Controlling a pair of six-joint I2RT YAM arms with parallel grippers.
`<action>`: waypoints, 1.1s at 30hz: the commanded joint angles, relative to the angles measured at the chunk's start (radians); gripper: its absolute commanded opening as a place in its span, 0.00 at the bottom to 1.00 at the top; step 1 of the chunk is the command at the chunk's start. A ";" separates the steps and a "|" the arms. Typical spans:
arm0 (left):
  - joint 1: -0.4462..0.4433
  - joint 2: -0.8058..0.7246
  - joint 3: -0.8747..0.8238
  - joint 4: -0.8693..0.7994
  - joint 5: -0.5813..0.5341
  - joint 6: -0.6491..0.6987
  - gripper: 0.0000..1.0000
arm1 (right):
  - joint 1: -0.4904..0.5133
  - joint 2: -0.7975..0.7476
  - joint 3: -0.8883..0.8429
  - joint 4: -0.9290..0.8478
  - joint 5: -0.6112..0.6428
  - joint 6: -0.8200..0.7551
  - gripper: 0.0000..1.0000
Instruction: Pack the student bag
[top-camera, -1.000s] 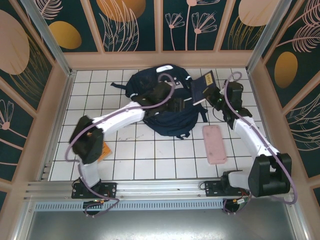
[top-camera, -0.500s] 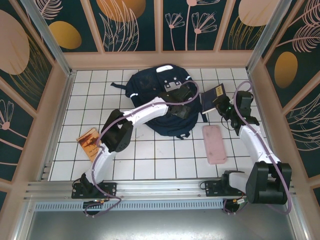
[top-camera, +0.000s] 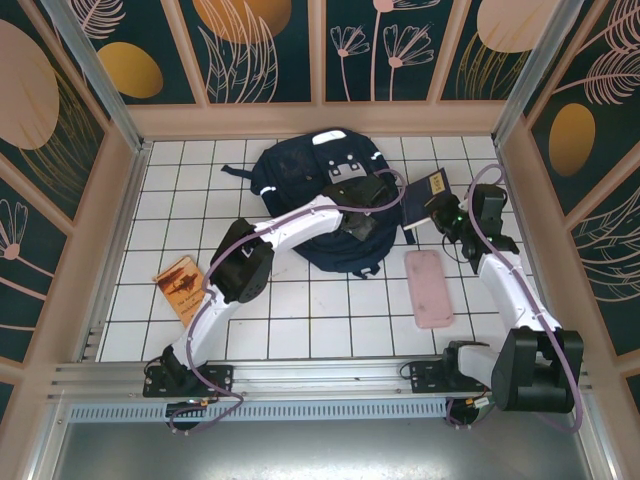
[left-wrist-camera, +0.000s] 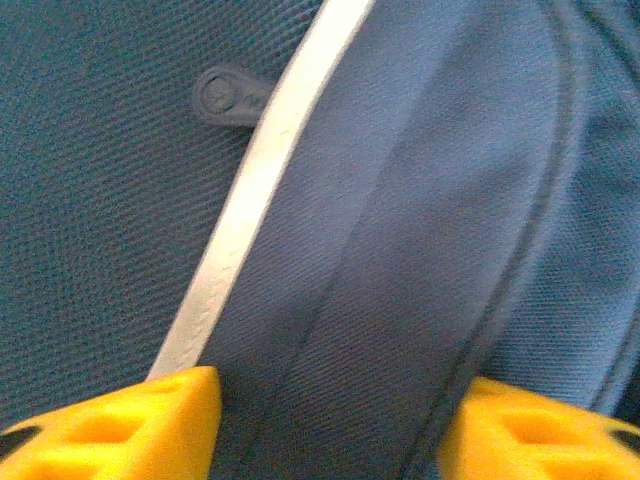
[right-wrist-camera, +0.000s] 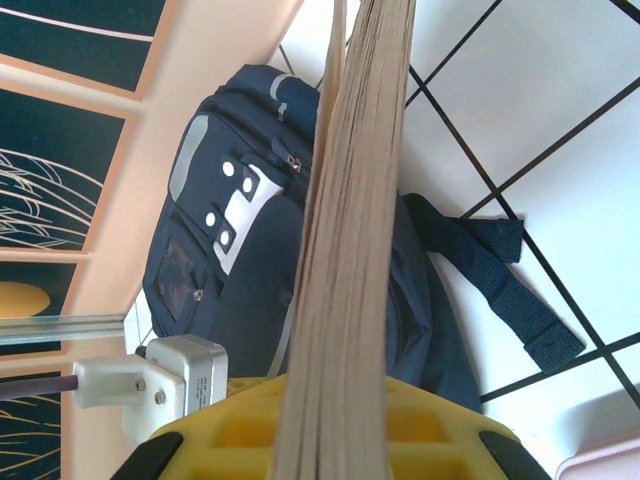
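Toward 12 o'clock on the tiled table (top-camera: 300, 320) lies the student bag (top-camera: 300, 175), and the left gripper (top-camera: 368, 192) rests on its 3 o'clock part. From the left wrist view its yellow fingers (left-wrist-camera: 150, 420) stand apart with a ridge of navy fabric and a white stripe (left-wrist-camera: 250, 220) between them. If they really pinch it, I cannot tell. The right gripper (top-camera: 442, 212) is clamped on a small navy book (top-camera: 422, 195), held by one edge just at 3 o'clock of the bag.

I cannot make out an open mouth on the bag. The risk, I think, is that the book meets closed fabric and turns or slips in the jaws. The left fingers may also slide off the cloth. The two wrists are near each other and could collide. A pink case (top-camera: 428, 288) waits at 5 o'clock.
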 joint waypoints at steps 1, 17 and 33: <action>0.010 0.012 0.027 -0.039 -0.151 0.002 0.41 | -0.006 -0.032 -0.011 0.031 -0.030 0.006 0.11; 0.011 -0.300 -0.072 0.134 -0.328 -0.039 0.00 | -0.002 -0.084 0.011 -0.073 -0.082 -0.065 0.14; 0.009 -0.475 -0.199 0.420 -0.390 -0.094 0.00 | 0.225 -0.063 -0.026 0.115 -0.319 -0.024 0.15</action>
